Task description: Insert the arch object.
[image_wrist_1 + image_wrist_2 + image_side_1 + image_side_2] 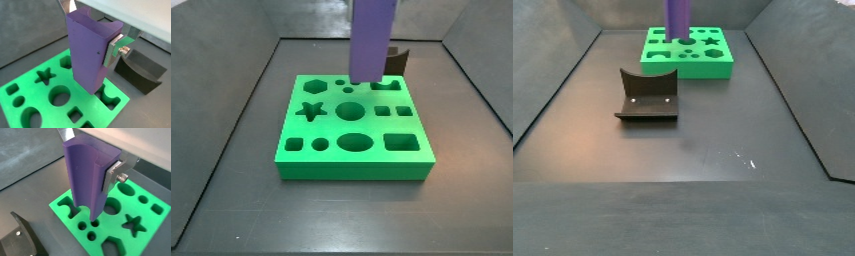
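Gripper [93,47] clamped on the arch object [87,55], a purple piece with a grooved face, upright, lower end just above the green board [27,112]. Probably best: line up the groove with the arch hole [110,246], keep vertical, lower slowly, no forcing. Further back, apart, the fixture [140,74].

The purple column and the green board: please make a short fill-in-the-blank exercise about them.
1. The gripper is shut on the ____ column.
2. The column hangs over the ____ board.
3. The board's star-shaped hole is ____.
4. The fixture stands on the ____.

Missing words: purple; green; empty; floor
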Available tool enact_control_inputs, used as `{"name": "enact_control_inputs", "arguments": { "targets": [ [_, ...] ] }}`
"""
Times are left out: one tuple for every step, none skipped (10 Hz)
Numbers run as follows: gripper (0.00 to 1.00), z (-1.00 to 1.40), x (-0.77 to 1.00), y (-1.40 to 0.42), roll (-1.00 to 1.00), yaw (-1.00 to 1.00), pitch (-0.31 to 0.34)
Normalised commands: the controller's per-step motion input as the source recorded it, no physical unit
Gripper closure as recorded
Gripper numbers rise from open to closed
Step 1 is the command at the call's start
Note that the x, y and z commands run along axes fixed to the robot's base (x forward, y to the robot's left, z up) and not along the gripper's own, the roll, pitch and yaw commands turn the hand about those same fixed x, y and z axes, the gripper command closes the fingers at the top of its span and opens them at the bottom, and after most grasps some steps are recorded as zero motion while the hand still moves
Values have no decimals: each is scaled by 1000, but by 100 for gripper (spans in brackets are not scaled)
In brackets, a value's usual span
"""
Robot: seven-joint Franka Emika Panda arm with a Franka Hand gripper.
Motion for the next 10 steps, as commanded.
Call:
{"name": "enact_control_inputs", "arguments": {
  "targets": [
    [100, -271, 823, 129, 6, -74, 90],
    [100, -249, 817, 131, 13, -80, 100],
    [100, -249, 866, 94, 29, -57, 111],
    [100, -226, 909, 97, 60, -66, 143],
    [100, -229, 891, 146, 81, -66, 160],
    [100, -263, 849, 163, 117, -49, 157],
    [100, -283, 751, 180, 136, -34, 141],
    [100, -189, 389, 183, 114, 0, 91],
    [100, -111, 69, 171, 23, 0, 31],
    [100, -111, 43, 83, 37, 0, 4]
  ]
}}
